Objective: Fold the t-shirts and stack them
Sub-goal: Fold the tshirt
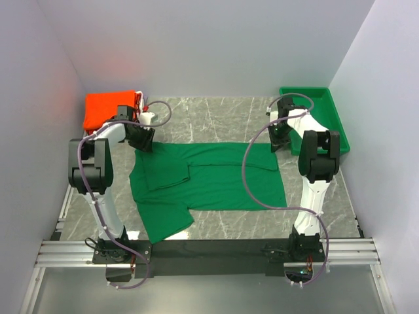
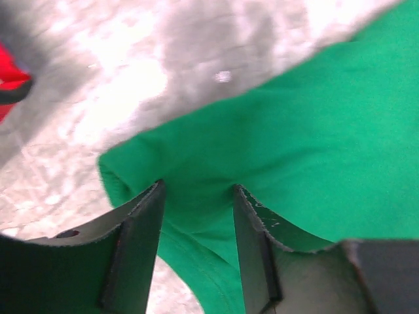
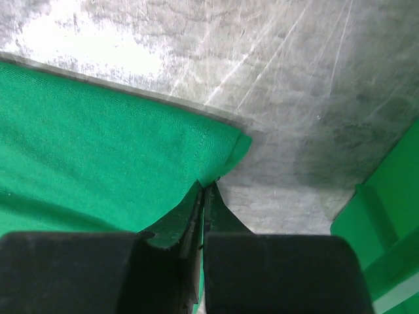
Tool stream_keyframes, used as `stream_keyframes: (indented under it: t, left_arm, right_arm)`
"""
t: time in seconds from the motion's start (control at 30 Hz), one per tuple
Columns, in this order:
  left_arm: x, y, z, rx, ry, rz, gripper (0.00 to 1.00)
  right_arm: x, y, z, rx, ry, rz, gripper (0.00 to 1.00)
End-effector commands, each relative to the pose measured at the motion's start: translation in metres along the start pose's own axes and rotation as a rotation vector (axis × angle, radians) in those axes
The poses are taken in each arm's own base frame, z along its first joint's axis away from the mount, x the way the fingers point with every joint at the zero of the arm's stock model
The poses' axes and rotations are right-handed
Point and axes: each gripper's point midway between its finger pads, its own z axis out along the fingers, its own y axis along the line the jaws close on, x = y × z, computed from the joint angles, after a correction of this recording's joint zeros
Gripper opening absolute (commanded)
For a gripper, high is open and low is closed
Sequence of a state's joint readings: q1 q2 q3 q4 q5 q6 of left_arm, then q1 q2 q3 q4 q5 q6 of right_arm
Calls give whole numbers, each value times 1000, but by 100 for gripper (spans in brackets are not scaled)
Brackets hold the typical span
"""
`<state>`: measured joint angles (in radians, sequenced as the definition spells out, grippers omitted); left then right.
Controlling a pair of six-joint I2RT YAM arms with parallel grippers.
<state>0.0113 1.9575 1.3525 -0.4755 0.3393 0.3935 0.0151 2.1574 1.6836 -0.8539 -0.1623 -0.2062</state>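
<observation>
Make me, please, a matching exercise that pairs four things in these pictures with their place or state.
Things:
1. dark green cloth t-shirt
2. bright orange-red cloth pile
3. rigid green plastic tray
4. right gripper

Place or state:
A. far right corner of the table
B. shut on a cloth corner
C. spread over the table's middle
D. far left corner of the table

Pairs: 1-C, 2-D, 3-A, 4-B.

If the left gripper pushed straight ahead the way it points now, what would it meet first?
Probably the green shirt: its edge lies right between the open fingers of the left gripper.
</observation>
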Motion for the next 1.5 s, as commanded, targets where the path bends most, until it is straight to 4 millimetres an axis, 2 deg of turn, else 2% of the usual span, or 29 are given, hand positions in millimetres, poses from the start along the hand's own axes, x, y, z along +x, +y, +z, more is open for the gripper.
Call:
stream_keyframes:
  t: [0.0,0.23,0.37,0.67,0.77,1.1,1.13,1.2,1.33,1.47]
  left_arm:
    - [-12,27,-3,-75,-30,-41,50]
    - [-2,38,2,-90,0,-54,47]
    - [-2,38,4,-86,4,-61,47]
    - [-1,36,5,-74,11,-57,47]
    - [-1,37,5,-74,12,-63,47]
    - [-4,38,5,-75,11,-63,47]
    - [-5,39,5,-78,11,-62,47]
    - [-4,39,5,-79,13,-60,47]
    - [-3,41,5,-86,18,-60,47]
    - [-4,42,7,-86,17,-65,47]
  right_arm:
    - [-31,-10,-17,36,-111,-26,0]
    - [-42,-15,-31,73,-154,-59,0]
    - [-41,-15,-24,62,-119,-44,15]
    - [-48,-13,-19,46,-131,-11,37]
    - [-50,-13,-15,39,-126,-5,36]
    - [-48,-10,2,10,-99,3,21]
    - [-50,-10,0,12,-108,2,16]
    - [-53,-11,0,13,-114,1,13]
    - [-57,-11,-6,19,-129,-13,0]
    - [-65,-13,-16,30,-169,-28,0]
